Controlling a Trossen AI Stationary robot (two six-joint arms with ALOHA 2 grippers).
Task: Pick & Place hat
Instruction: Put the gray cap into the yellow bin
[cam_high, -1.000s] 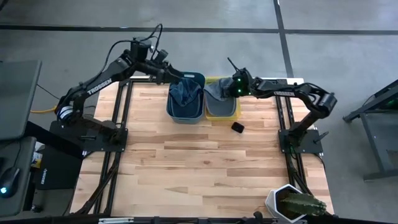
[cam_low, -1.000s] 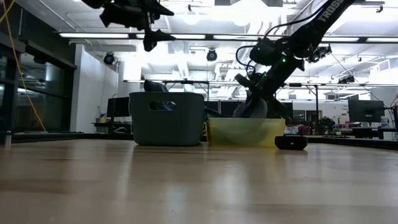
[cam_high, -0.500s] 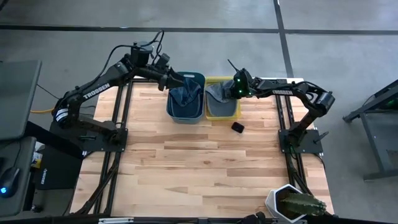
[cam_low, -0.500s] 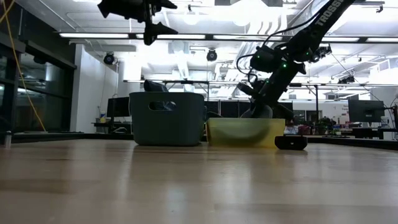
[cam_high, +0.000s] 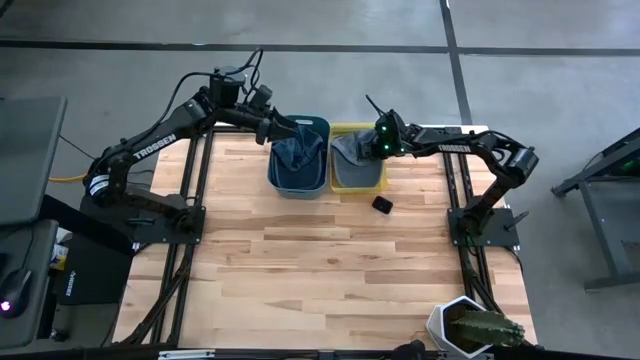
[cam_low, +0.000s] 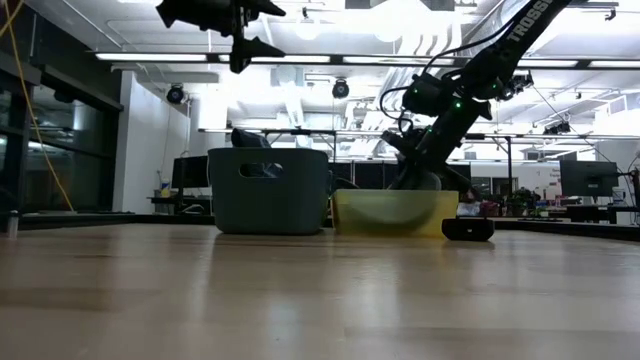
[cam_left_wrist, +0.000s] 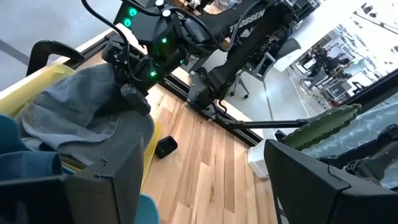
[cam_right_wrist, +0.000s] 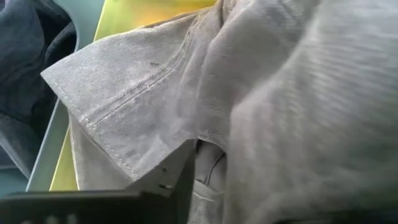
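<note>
The grey hat (cam_high: 350, 150) sits in the yellow bin (cam_high: 358, 181) at the far side of the desk (cam_high: 320, 260). It looks like the place where the hat goes, because the right gripper (cam_high: 372, 143) is down at the bin's edge with the hat. In the right wrist view the grey hat (cam_right_wrist: 261, 106) fills almost the whole picture, with its stitched brim pressed close against a dark finger (cam_right_wrist: 124, 193). The right gripper is opening on the hat's cloth, letting it go low inside the bin.

The right arm reaches far out from its base, stretched across the back of the desk, with its wrist tipped down into the yellow bin.

The left gripper (cam_high: 272, 128) hangs high in the air over the blue bin (cam_high: 300, 178), which has dark blue cloth (cam_high: 297, 152) in it. Its two fingers (cam_left_wrist: 106, 186) stand wide apart with nothing between them. The left arm bends up and out from its base, just waiting.

A small black thing (cam_high: 382, 205) lies on the desk near the yellow bin.
</note>
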